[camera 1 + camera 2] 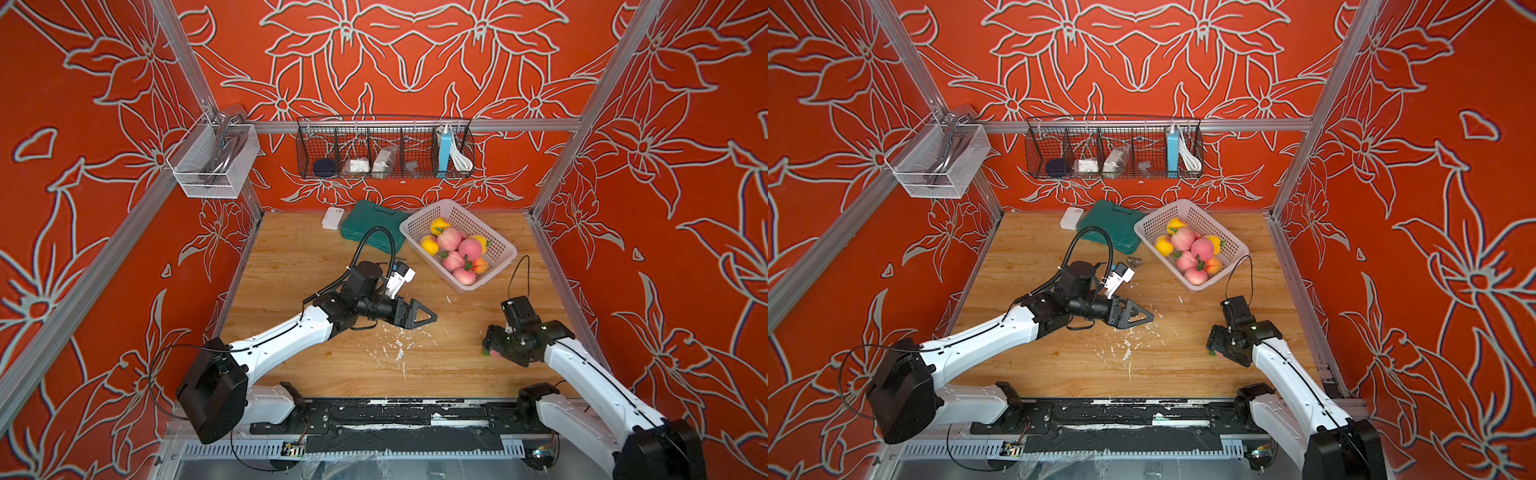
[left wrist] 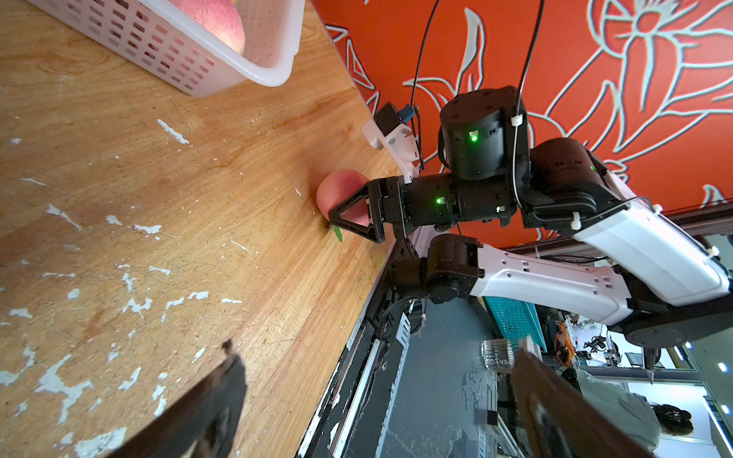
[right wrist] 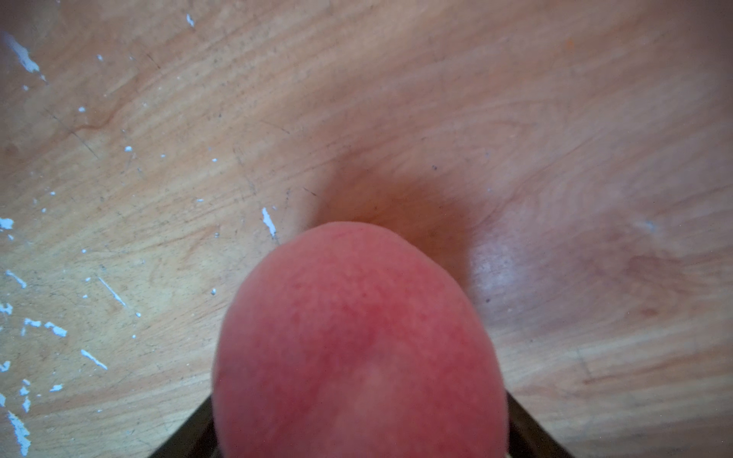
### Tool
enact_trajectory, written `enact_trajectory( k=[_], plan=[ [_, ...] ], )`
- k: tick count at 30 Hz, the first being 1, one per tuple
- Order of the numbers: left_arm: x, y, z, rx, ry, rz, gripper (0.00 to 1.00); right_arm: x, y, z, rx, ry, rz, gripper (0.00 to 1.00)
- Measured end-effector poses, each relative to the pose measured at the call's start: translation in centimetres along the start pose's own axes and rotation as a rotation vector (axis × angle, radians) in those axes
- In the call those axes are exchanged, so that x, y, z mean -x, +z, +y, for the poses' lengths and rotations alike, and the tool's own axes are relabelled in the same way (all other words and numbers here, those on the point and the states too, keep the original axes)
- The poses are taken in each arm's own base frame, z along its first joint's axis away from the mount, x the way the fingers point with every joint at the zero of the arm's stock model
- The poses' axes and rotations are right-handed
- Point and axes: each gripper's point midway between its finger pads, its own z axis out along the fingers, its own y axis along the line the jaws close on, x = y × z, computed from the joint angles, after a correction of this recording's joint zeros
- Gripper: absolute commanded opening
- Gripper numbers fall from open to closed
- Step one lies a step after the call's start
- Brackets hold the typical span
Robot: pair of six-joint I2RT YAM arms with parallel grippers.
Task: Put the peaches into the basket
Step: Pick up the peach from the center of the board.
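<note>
Bright even light, soft shadows, wide-angle bending at edges, peach [image 3: 357, 341] blurred close-up, dim corners in right wrist view.

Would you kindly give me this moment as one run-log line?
right pincer: around pink peach on table, grip unconfirmed | left pincer: open, empty, above table | basket: several peaches inside

Fruit: one rosy-pink round toy peach [image 3: 361, 341], filling my lower view.
My fingers [image 3: 190, 432]: dark edges flank it; contact unclear.
Surface: light wooden tabletop [image 3: 555, 119], flecked with white chips [image 3: 269, 222].
</note>
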Motion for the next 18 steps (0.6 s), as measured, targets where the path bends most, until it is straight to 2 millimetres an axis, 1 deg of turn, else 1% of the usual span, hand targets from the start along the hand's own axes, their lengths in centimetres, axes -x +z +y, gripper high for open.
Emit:
enact_trajectory(
  k=[6,13,15,18],
  plan=[
    [0.0,0.0,0.0,0.001,-0.001,0.002,0.99,0.0,-0.1,0.3,0.022,-0.006,-0.007,0.64],
    [-0.1,0.0,0.1,0.014,-0.017,0.014,0.99,0.4,-0.9,0.8,0.06,-0.036,-0.042,0.64],
    [0.2,0.0,0.0,0.015,-0.015,0.012,0.98,0.6,-1.5,1.0,0.069,-0.053,-0.055,0.64],
    [0.6,0.1,0.0,0.023,-0.019,0.011,0.99,2.1,-3.3,2.1,0.101,-0.08,-0.105,0.64]
  ],
)
